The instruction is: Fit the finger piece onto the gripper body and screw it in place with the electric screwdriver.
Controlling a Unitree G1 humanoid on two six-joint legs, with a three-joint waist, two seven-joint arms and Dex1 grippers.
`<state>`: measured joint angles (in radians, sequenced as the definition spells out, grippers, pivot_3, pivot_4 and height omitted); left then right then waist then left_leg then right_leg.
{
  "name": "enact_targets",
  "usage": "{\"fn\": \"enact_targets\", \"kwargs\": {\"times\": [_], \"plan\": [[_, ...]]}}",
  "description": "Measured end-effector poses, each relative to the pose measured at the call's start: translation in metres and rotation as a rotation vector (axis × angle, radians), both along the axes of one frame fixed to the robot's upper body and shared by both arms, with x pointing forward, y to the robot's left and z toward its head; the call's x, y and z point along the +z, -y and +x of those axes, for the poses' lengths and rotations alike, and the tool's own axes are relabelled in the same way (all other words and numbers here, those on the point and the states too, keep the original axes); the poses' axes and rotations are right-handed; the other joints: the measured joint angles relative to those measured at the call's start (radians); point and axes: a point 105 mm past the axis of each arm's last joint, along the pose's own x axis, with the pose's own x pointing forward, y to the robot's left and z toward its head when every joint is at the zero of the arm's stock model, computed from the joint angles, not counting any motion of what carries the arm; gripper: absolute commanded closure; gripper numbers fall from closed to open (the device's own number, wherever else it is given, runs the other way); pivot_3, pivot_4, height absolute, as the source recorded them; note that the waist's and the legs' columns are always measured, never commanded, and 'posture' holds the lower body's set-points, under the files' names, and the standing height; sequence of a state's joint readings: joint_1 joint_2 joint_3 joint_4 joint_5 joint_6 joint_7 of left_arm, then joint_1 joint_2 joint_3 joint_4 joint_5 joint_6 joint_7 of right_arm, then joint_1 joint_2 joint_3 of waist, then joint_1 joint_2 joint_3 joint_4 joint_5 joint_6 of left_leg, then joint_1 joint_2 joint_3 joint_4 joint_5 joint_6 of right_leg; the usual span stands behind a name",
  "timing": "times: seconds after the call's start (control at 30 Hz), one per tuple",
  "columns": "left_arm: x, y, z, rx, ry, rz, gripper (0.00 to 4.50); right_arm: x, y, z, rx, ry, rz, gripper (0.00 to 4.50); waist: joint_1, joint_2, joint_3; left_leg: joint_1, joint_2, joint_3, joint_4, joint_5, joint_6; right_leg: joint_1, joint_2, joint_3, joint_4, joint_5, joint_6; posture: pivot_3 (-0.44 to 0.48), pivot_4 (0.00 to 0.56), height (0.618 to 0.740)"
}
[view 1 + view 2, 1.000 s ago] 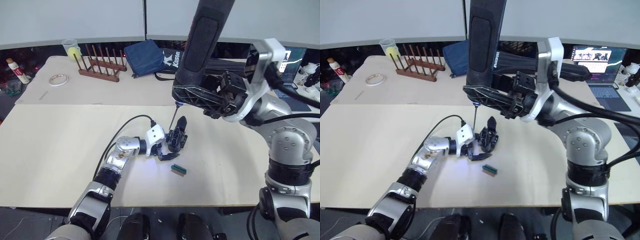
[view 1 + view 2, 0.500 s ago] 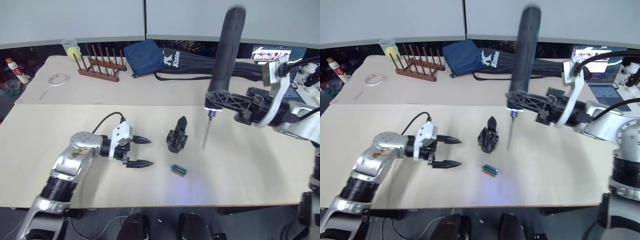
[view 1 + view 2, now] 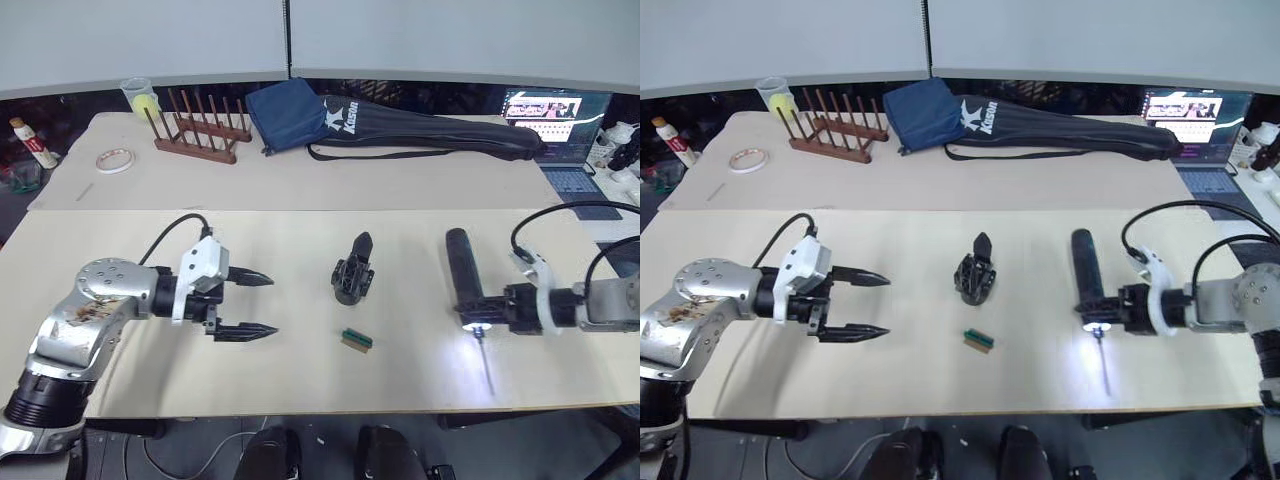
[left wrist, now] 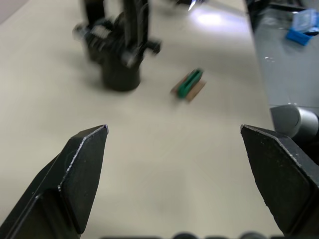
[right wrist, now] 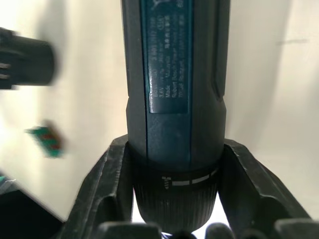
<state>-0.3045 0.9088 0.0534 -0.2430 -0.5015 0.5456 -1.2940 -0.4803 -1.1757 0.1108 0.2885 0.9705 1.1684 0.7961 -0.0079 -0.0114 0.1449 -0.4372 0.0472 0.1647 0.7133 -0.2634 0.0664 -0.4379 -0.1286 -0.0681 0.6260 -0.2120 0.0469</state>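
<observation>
The gripper body (image 3: 351,275) stands upright mid-table, a pointed black finger rising from its top; I cannot make out the finger piece as a separate part. The body also shows blurred in the left wrist view (image 4: 118,47). My left gripper (image 3: 246,304) hovers open to its left, about a hand's width away, with nothing between its fingers (image 4: 79,172). The electric screwdriver (image 3: 464,280) lies on the table to the right, its light on and its silver bit (image 3: 485,364) pointing toward the front edge. My right gripper (image 3: 472,308) is shut on the screwdriver (image 5: 172,89) near its tip end.
A small green block (image 3: 357,340) lies just in front of the gripper body. On the back table are a wooden rack (image 3: 200,135), a blue pouch (image 3: 290,112), a long black zipped bag (image 3: 430,135), a tape roll (image 3: 112,160) and a laptop (image 3: 548,108).
The right arm swung the screwdriver down from upright over the gripper body to lying on the table at the right. The left gripper drew back left from the body, staying open.
</observation>
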Motion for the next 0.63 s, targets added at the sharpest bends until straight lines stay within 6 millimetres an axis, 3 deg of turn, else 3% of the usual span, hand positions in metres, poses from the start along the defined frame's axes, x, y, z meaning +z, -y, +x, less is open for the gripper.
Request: {"fn": "enact_targets", "kwargs": {"times": [0.1,0.17,0.3,0.5,0.63], "plan": [[0.0,-0.032,0.003,0.132,-0.041,0.009,0.0,0.018,0.017,-0.009,0.225,0.194,-0.093,0.04,-0.002,0.0,0.0,0.001,0.001,0.0,0.0,0.0,-0.001,0.0,0.0,0.0,0.001,-0.001,0.001,0.0,0.15,0.74],[0.004,-0.048,0.004,0.198,-0.045,0.011,0.0,0.033,0.019,-0.011,0.338,0.304,-0.095,0.04,-0.009,0.0,0.0,0.003,0.001,0.001,0.0,0.001,-0.001,0.002,0.001,0.0,0.0,-0.001,0.001,0.0,0.15,0.74],[0.009,-0.069,-0.002,0.268,-0.08,0.0,0.0,0.048,0.034,-0.017,0.39,0.362,-0.09,0.04,-0.007,0.0,0.0,0.005,0.002,0.001,-0.001,0.001,-0.002,0.002,0.0,0.0,0.001,-0.001,-0.001,0.0,0.15,0.74],[0.022,-0.104,-0.016,0.354,-0.081,0.058,0.0,0.079,0.057,-0.025,0.547,0.534,-0.271,0.04,-0.005,0.005,0.003,0.006,0.002,0.003,-0.002,0.001,-0.004,0.001,0.0,0.0,0.002,-0.002,-0.002,0.0,0.15,0.74],[0.02,-0.114,-0.018,0.375,-0.067,0.065,0.0,0.082,0.07,-0.024,0.546,0.572,-0.357,0.04,-0.005,0.006,0.003,0.008,0.002,0.003,-0.002,0.001,-0.005,0.001,-0.001,0.0,0.003,-0.003,-0.004,0.0,0.15,0.74]]}}
